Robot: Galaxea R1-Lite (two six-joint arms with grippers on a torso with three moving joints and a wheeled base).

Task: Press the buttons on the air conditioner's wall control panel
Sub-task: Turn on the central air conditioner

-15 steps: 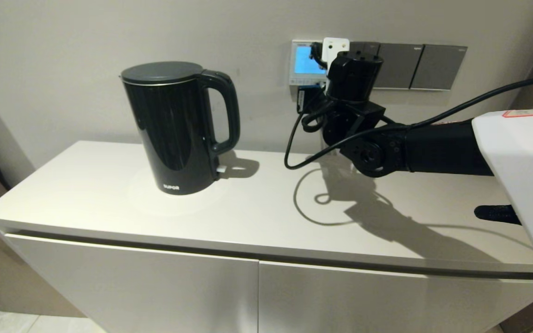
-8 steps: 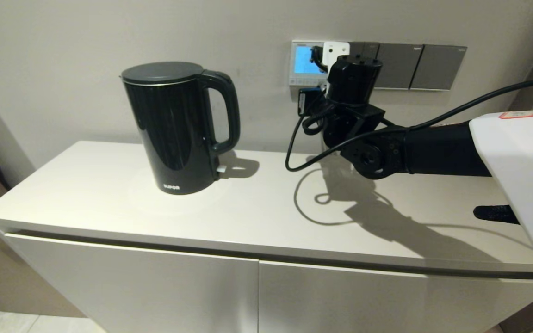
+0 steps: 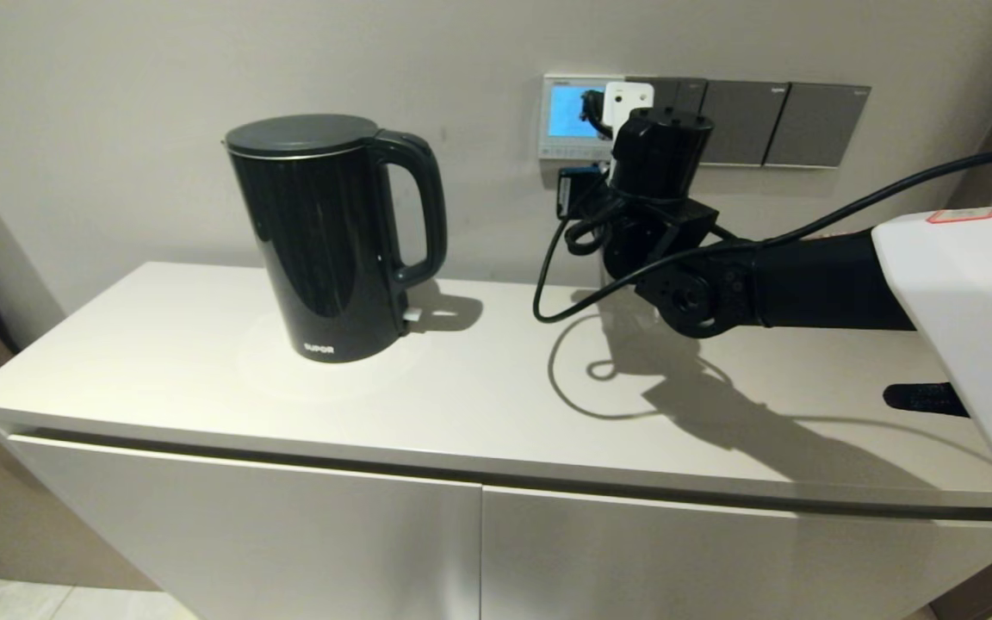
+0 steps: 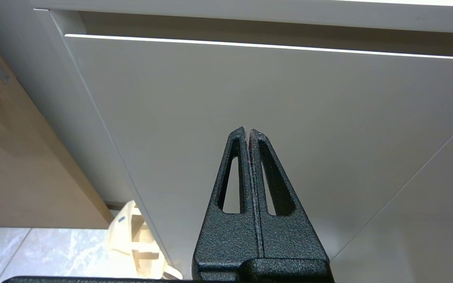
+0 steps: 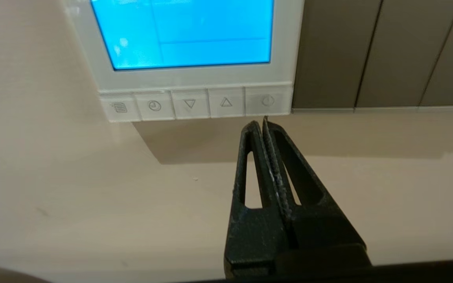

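Reaching up to the wall, the right gripper (image 5: 260, 121) is clenched with nothing between its fingers, its tip just under the wall control panel (image 5: 285, 47), close below the power button at the end of the row nearest the grey switch plates (image 5: 368, 51); whether the tip touches the panel's lower edge cannot be told. The panel's screen (image 5: 187, 31) glows blue, and the buttons (image 5: 195, 104) run in a row of five along the panel's bottom edge: a list symbol, a clock, a down arrow, an up arrow and the power mark. From the head camera the panel (image 3: 554, 112) sits on the wall above the white cabinet (image 3: 479, 405), partly covered by the right arm's wrist. A black kettle (image 3: 324, 237) stands on the cabinet top, well apart from the panel. The left gripper (image 4: 248, 131) is clenched empty, parked low in front of the cabinet door (image 4: 289, 98).
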